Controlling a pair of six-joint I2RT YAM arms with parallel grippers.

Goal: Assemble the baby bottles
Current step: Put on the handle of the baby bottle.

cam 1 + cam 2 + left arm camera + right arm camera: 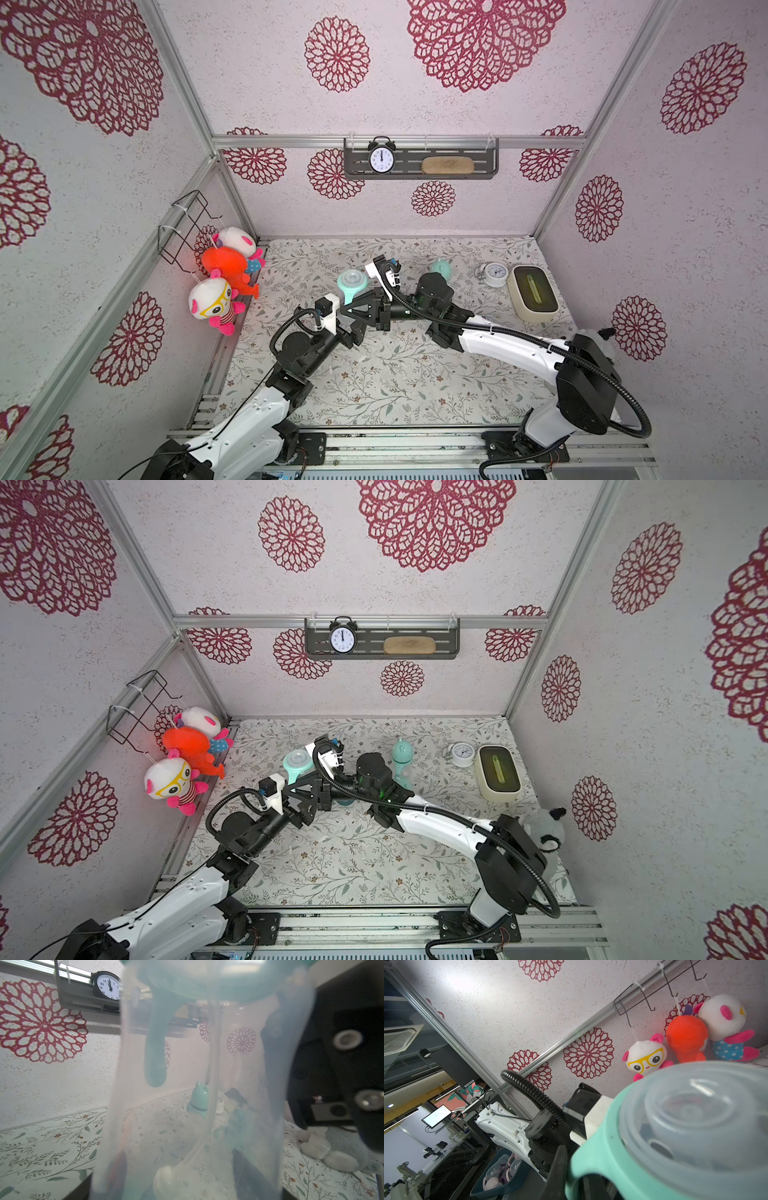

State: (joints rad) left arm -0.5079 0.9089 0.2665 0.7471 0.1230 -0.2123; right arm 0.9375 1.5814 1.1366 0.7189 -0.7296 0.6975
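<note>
Translucent cylindrical bottle (pixel 239 1084), smooth curved mint handle (pixel 591 1157)

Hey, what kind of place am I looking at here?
Probably a robot test booth dressed as a nursery: wallpapered panels on an aluminium frame, hanging plush toys, and a lab monitor outside.

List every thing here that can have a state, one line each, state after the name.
Held bottle: upright, collar and nipple on, no cap.
Left gripper: shut on the held bottle's clear body.
Right gripper: shut on its mint handle.
Back bottle: standing, cap on.
White alarm clock: apart from both grippers.
Black clock: upright on the shelf.
</note>
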